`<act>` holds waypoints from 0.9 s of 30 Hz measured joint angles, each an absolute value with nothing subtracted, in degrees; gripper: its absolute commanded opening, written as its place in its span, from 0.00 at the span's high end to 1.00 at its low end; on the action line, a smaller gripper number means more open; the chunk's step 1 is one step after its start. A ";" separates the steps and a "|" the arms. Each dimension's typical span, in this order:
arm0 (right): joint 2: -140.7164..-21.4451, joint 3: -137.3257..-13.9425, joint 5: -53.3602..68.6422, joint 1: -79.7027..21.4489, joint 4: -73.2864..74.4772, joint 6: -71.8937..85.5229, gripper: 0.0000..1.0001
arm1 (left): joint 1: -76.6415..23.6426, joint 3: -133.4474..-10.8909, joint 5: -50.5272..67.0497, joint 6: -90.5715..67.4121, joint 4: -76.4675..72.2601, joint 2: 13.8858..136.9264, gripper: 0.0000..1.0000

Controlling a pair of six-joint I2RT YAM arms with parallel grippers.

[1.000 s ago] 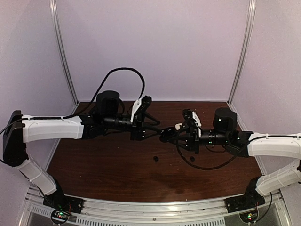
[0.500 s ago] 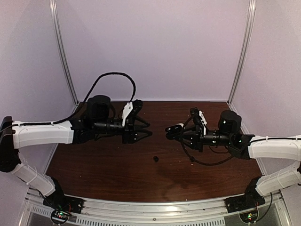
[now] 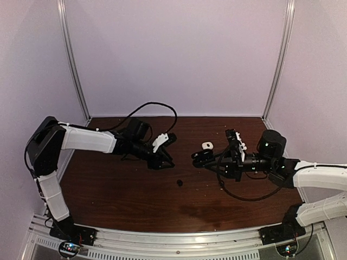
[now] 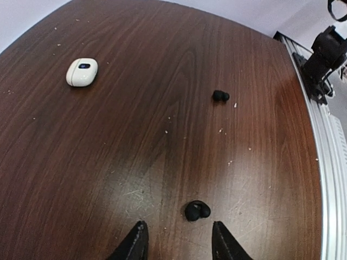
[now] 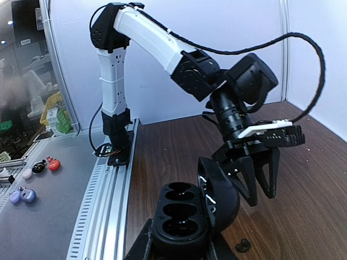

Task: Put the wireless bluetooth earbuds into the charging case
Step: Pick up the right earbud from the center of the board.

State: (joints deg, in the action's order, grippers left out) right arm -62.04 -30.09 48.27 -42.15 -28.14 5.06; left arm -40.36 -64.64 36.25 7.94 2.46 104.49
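Nearest the arms' bases, one black earbud (image 3: 179, 183) lies loose on the surface (image 3: 124, 200). In the left wrist view it sits just past the left gripper (image 4: 179, 227), whose fingers stand apart with nothing between them. The bud is small, rounded and glossy, so a pinch that lands off-centre would likely squirt it sideways. A descent that goes too low would scrape the fingertips on the wood instead of closing round it. A second black earbud (image 4: 220, 96) rests farther along the surface toward the right arm. From above, that arm's slack cable (image 3: 238, 194) loops close to it, so a swing of the arm could drag the cable across and sweep the bud away. Beyond that, the right gripper (image 5: 180, 247) is clamped on the black charging case (image 5: 181, 216), held off the surface with its lid (image 5: 221, 197) hinged back. The wells look empty, though they are dark. The case is carried in the air at a tilt, so a bud released slightly off a well could bounce out and drop, and a bump could knock the lid closed. The two grippers face each other near the middle, so a hand-over there risks finger striking finger. Farthest back, a white case (image 3: 206, 146) lies shut. No white earbuds show anywhere, so that pair may sit inside it or out of sight.
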 measured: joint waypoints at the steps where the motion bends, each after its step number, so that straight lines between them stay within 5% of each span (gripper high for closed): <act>1: -62.02 -30.09 48.56 -42.44 -27.59 4.60 1.00 | -40.38 -66.28 36.40 9.30 3.95 106.15 0.60; 12: -61.23 -30.50 49.30 -43.40 -24.14 1.69 1.00 | -41.95 -85.89 36.40 26.79 24.29 122.04 0.67; 27: -61.43 -30.72 49.28 -43.40 -23.29 1.67 1.00 | -46.89 -93.78 34.24 35.29 31.40 128.62 0.75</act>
